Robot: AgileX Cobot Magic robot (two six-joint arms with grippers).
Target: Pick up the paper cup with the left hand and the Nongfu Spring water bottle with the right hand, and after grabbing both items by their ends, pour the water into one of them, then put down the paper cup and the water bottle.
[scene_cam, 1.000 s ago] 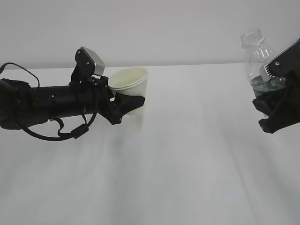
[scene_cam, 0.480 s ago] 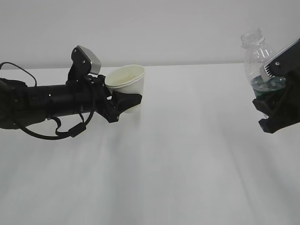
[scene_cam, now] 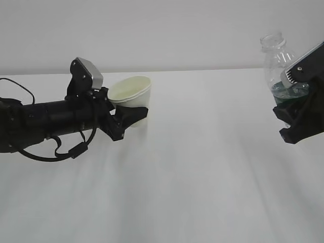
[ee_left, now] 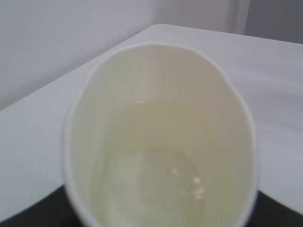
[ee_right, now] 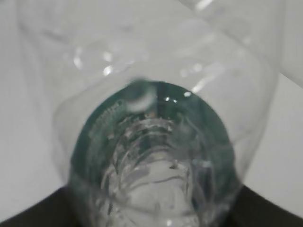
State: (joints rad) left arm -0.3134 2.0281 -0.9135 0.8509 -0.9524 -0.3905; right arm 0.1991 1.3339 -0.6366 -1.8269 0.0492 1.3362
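Diff vs a second ago: left arm has pulled back toward the left edge and dropped a bit, taking the paper cup (scene_cam: 131,95) with it; cup now sits lower and further left in the exterior view, rim tipped slightly toward the camera. Right side unchanged, bottle in the same spot

Left tool (scene_cam: 132,114): black fingers pinching the cup low on its wall, near the base. Arm lies almost horizontal over the counter (scene_cam: 192,167), looping black cable under it, grey square plate (scene_cam: 91,73) standing above the wrist. Can't tell whether the cup base touches the counter

Cup: thin white paper, tapered, rolled rim, cream inside. Wrist view looks straight into it: rim squeezed to an oval, smooth matte wall, a small amount of clear water (ee_left: 163,182) at the bottom with a few glints

Right tool (scene_cam: 296,114): blocky black, light grey plate on top, clamped on the Nongfu Spring water bottle (scene_cam: 277,58) at its lower part. Bottle is upright, at the right edge, well apart from the cup, held off the counter. Clear thin plastic, ribbed shoulders, open neck with no cap, dark green label band just above the fingers. Wrist view down along it shows the green band through ribbed, glinting plastic

Counter: flat matte white, plain pale wall behind
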